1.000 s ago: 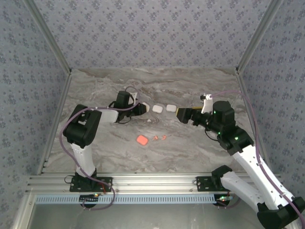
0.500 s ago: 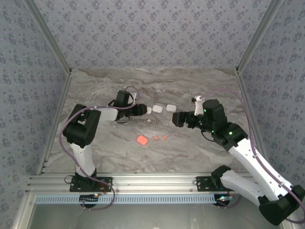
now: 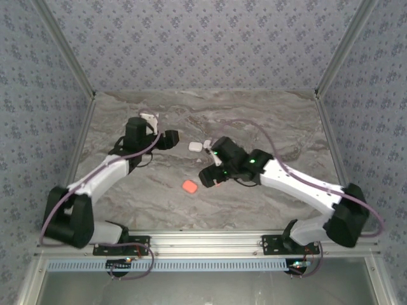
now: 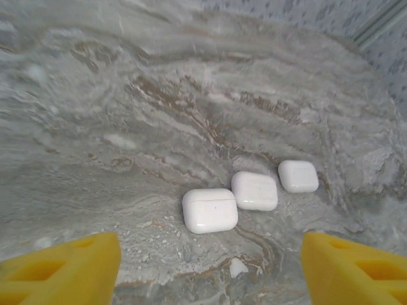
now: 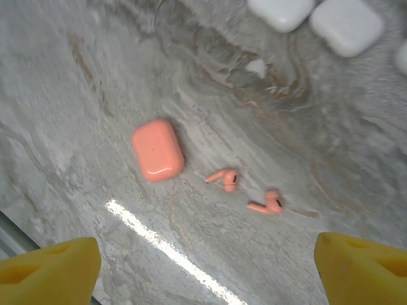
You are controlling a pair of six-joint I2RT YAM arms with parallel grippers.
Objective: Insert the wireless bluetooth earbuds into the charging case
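Both arms have moved. The right arm (image 3: 299,187) has swung in from the right side of the counter (image 3: 267,121) to its middle. The left arm (image 3: 102,178) has drawn back toward the left, away from the row of white cases it was reaching into a second ago.

The right hand (image 3: 208,176) now hangs over the salmon set with its fingers spread wide and nothing between them. The left hand (image 3: 170,138) has let go and is also spread wide and empty. It faces the three white cases (image 4: 254,190) from a short way off.

All three white cases lie flat with their lids down, close together in a slanting row. The salmon case (image 5: 158,150) lies apart from them, nearer the arm bases, and it is closed too.

The two salmon earbuds (image 5: 224,178) lie loose on the counter just beside that case, close to each other but not touching. A small white piece (image 4: 238,267), probably another earbud, lies in front of the white row.

Neither salmon earbud is in a case yet. The right hand looks set to start on the salmon pair, but their case will probably have to be opened first.
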